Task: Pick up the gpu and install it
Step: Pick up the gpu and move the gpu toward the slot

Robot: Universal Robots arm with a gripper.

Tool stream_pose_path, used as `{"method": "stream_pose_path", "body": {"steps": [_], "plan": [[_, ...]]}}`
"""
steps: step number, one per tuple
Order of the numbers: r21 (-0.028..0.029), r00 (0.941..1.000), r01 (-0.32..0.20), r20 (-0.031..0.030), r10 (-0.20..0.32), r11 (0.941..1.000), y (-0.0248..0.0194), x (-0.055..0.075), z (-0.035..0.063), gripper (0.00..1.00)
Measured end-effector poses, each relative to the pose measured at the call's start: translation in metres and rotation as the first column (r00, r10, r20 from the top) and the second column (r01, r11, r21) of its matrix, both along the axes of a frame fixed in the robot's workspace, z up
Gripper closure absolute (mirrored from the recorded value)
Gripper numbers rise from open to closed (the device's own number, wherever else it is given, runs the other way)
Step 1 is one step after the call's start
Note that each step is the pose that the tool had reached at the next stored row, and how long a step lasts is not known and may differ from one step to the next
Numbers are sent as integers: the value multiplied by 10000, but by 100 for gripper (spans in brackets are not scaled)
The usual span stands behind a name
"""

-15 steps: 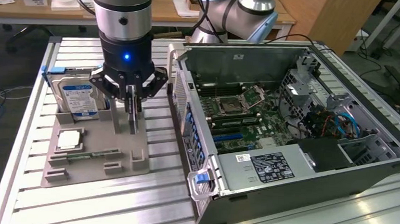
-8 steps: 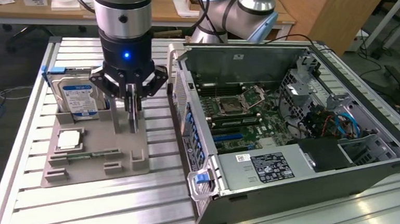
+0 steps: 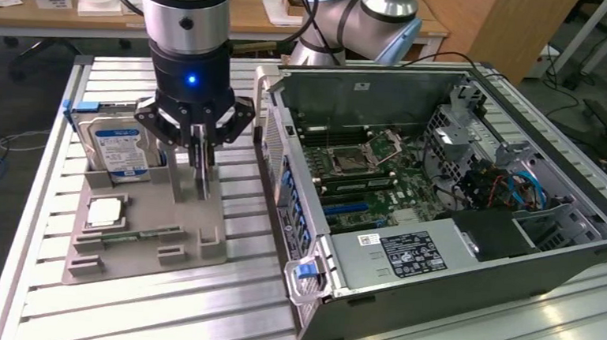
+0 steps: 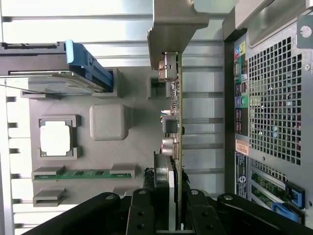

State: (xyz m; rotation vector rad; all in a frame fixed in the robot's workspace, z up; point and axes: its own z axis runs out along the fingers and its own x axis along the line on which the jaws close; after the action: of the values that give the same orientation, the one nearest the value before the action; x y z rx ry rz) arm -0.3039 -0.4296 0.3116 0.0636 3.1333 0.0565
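Observation:
The gpu (image 3: 207,183) is a thin green card held on edge above the grey parts holder (image 3: 143,208), at the side nearest the computer case. In the wrist view the gpu (image 4: 178,105) shows edge-on, with small components and connectors along its face. My gripper (image 3: 200,162) hangs straight down over it, and its two black fingers are closed on the card's upper edge. From the wrist, the gripper (image 4: 173,176) has a finger on each side of the card. The card's lower edge is clear of the holder's slot.
The open computer case (image 3: 551,256) lies at the exterior view's right, its motherboard (image 3: 372,170) exposed. In the holder sit a hard drive (image 3: 121,147) with a blue and white label, a square processor (image 3: 105,212) and a narrow memory stick (image 3: 141,235). All rest on a slatted aluminium table (image 3: 168,312).

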Motion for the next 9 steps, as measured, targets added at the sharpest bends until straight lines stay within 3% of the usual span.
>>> {"method": "stream_pose_path", "body": {"steps": [9], "plan": [[-1,10000,0,-1,0,10000,0,0,40,72]]}}
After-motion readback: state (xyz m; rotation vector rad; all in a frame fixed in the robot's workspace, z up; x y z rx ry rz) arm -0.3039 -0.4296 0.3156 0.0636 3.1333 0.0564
